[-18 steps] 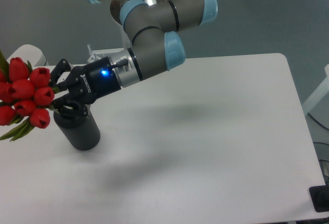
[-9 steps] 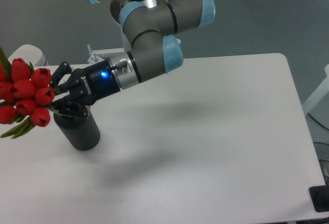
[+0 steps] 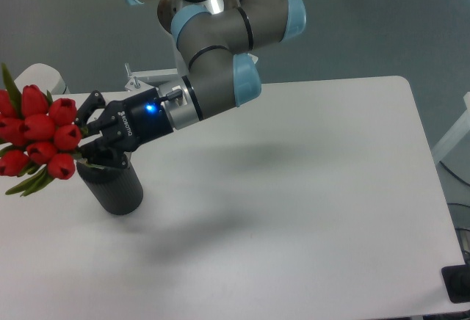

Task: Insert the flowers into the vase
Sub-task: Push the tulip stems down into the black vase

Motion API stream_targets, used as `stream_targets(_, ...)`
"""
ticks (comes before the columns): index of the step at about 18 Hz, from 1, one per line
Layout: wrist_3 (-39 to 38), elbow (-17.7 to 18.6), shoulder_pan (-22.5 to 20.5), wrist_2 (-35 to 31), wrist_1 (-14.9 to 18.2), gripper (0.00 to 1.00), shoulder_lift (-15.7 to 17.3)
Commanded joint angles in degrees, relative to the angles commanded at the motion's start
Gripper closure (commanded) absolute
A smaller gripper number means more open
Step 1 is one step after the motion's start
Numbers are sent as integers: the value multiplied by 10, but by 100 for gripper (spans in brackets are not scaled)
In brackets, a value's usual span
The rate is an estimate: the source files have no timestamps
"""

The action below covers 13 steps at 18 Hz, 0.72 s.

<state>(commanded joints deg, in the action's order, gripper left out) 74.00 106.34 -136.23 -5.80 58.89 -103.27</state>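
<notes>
One end effector (image 3: 94, 138), fingers clamped on flowers (image 3: 38, 138), above vase (image 3: 111, 186)

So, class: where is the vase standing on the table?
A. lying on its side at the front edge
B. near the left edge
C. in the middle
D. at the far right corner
B: the vase stands upright near the table's left side, just under the gripper and beside the flowers.
</notes>
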Motion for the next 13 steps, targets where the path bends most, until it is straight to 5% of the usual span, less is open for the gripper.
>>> stream_targets(13,56,34,-2,0,0,77,0)
